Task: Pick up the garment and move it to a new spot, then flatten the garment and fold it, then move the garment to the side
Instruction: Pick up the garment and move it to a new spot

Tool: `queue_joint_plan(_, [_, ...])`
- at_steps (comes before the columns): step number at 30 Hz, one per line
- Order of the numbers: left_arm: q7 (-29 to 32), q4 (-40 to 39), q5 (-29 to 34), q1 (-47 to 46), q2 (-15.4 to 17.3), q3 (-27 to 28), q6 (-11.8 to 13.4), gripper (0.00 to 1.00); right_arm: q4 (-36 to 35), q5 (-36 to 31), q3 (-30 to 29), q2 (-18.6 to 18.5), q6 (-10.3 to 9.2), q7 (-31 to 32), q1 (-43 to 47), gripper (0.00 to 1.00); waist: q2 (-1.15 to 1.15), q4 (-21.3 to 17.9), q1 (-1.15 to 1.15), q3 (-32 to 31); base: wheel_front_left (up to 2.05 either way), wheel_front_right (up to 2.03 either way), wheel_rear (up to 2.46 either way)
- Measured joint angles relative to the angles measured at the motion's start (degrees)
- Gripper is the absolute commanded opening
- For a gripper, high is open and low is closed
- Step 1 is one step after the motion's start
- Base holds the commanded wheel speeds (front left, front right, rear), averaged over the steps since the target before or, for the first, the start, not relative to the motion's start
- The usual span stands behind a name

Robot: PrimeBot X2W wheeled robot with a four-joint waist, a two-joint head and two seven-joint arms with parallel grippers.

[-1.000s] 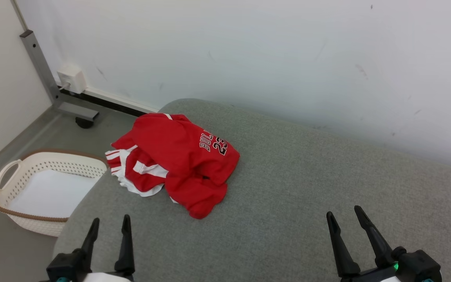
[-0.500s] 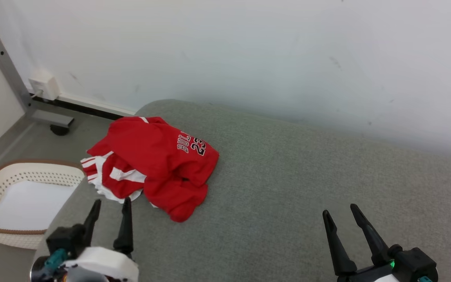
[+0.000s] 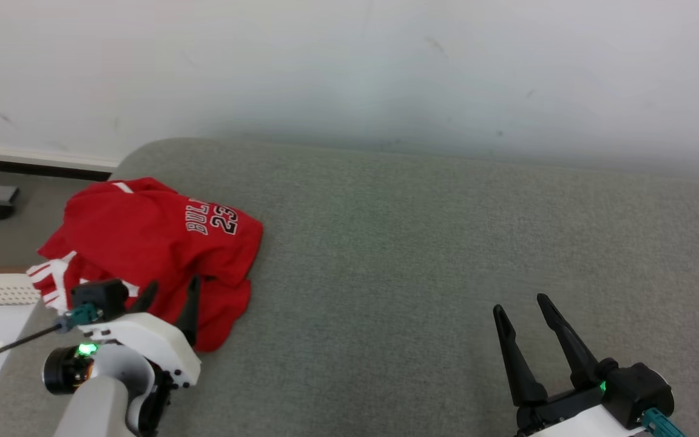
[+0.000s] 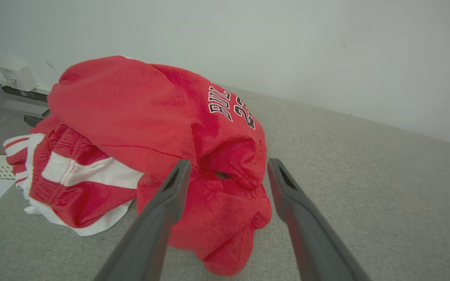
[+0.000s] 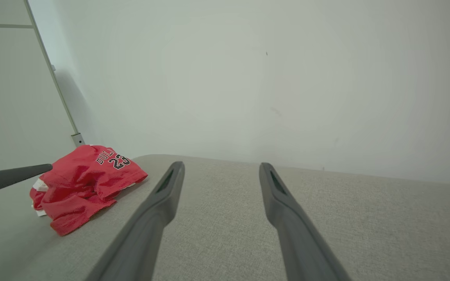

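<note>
Now hovering with left gripper (image 3: 173, 282) fingers spread apart either side of the near fold of the crumpled red garment (image 3: 143, 237) at the left end of the grey cushion (image 3: 416, 243), right gripper (image 3: 520, 303) fingers likewise apart and empty, well off to the right.

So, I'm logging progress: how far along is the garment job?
Done: nothing yet; the red garment lies crumpled at the left end of the grey cushion. In hand: the open left end effector points at its near edge, not gripping. Left: lifting, moving, flattening, folding, setting aside.
</note>
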Motion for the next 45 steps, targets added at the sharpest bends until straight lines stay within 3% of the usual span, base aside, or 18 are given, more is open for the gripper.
queue_joint_plan(13, [6.65, 21.42, -1.14, -8.32, 4.63, 0.80, 1.29, 1.00, -0.49, 1.77, 2.25, -0.33, 0.00, 0.00, -2.82, 1.00, 0.00, -8.31, 0.00, 4.73, 0.00, 0.00, 0.00])
queue_joint_plan(22, [14.03, 29.34, -1.40, -12.77, 6.90, -0.65, 0.52, 0.99, -0.43, 1.82, 2.42, -0.74, 0.00, 0.01, -3.00, 1.00, 0.00, -10.46, 0.00, 5.74, 0.00, 0.00, 0.00])
queue_joint_plan(23, [14.05, 29.61, -1.46, -12.98, 7.04, -0.69, 0.51, 0.38, -0.41, 1.82, 2.44, -0.73, 0.00, 0.00, -3.00, 1.00, 0.00, -10.51, 0.00, 5.75, 0.00, 0.00, 0.00])
queue_joint_plan(24, [13.95, 29.86, -1.56, -13.11, 7.15, -0.75, 0.51, 0.00, -0.37, 1.82, 2.44, -0.73, 0.00, 0.01, -3.00, 1.00, 0.00, -10.53, 0.00, 5.69, 0.00, 0.00, 0.00])
queue_joint_plan(37, [10.93, 30.44, -2.04, -13.23, 7.73, -4.07, -0.59, 0.00, 0.22, 1.80, 1.36, -0.49, 0.00, 0.01, -1.89, 1.00, 0.00, -9.46, 0.00, 1.05, 0.00, 0.00, 0.00])
queue_joint_plan(45, [12.52, 21.00, -2.80, -16.60, 9.57, -8.84, -0.85, 0.00, 0.13, 1.98, -0.48, -0.27, 0.00, 0.00, 0.42, 1.00, 0.00, -8.78, 0.00, -3.27, 0.00, 0.00, 0.00])
